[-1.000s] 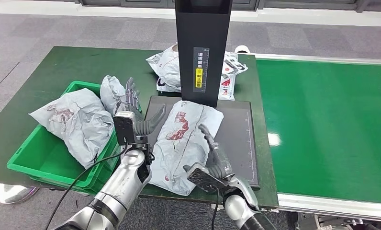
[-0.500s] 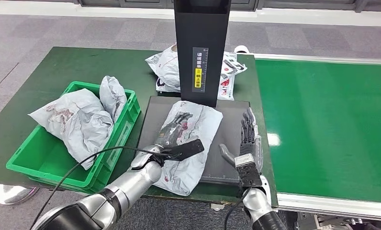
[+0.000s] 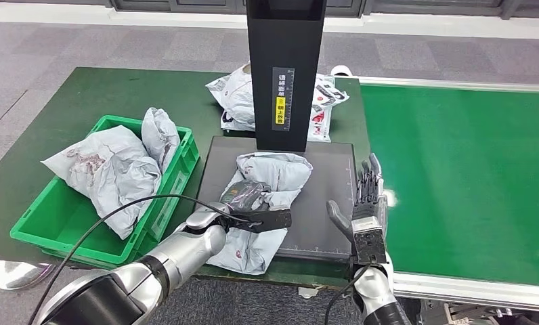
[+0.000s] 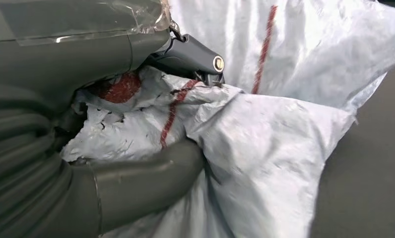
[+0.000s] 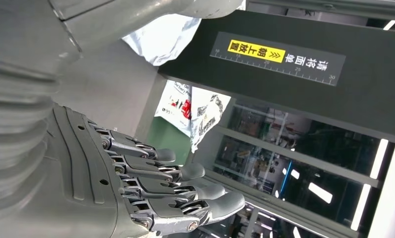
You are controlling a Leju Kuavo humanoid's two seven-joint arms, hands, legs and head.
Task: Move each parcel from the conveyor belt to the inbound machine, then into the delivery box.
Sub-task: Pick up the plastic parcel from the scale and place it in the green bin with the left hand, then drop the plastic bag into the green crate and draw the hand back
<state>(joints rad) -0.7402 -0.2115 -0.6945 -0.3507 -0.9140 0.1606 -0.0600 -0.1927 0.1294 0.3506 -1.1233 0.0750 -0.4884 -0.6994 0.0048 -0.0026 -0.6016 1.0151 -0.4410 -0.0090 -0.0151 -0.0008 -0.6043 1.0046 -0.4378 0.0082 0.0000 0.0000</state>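
Head view, read left to right. Green crate (image 3: 63, 223) sat at about 9 o'clock on the dark green table (image 3: 84, 95), holding two crumpled grey bags (image 3: 111, 172) that rose above its rim, one large, one smaller and upright at its far side.

Left hand (image 3: 243, 198) lay near 6 o'clock, on the grey parcel (image 3: 270, 177) that rested on the flat dark plate of the scanning machine (image 3: 321, 217). Fingers were closed into the plastic, bunching it; the wrist view showed the thumb (image 4: 146, 183) pressed under a fold of the parcel (image 4: 265, 148) and a darker finger (image 4: 195, 52) hooked over the top, red print showing between them. The near end of the parcel hung over the plate's front edge toward the robot. A black cable (image 3: 118, 220) looped from the left arm across the crate's near corner.

The machine's black upright column (image 3: 286, 68) stood at 12 o'clock from the parcel, with a yellow-and-white label on its face. Behind the column, on the table, lay two more white printed bags (image 3: 236, 98), partly hidden.

Right hand (image 3: 365, 203) stood at about 5 o'clock, at the plate's right edge, clear of the parcel, holding nothing. Fingers were straight and pointing away from the robot, thumb out to the side; the wrist view showed the fingers (image 5: 151, 173) extended side by side, slightly fanned.

Bright green conveyor belt (image 3: 470, 176) filled 3 o'clock, with a small bright glare spot near the right hand
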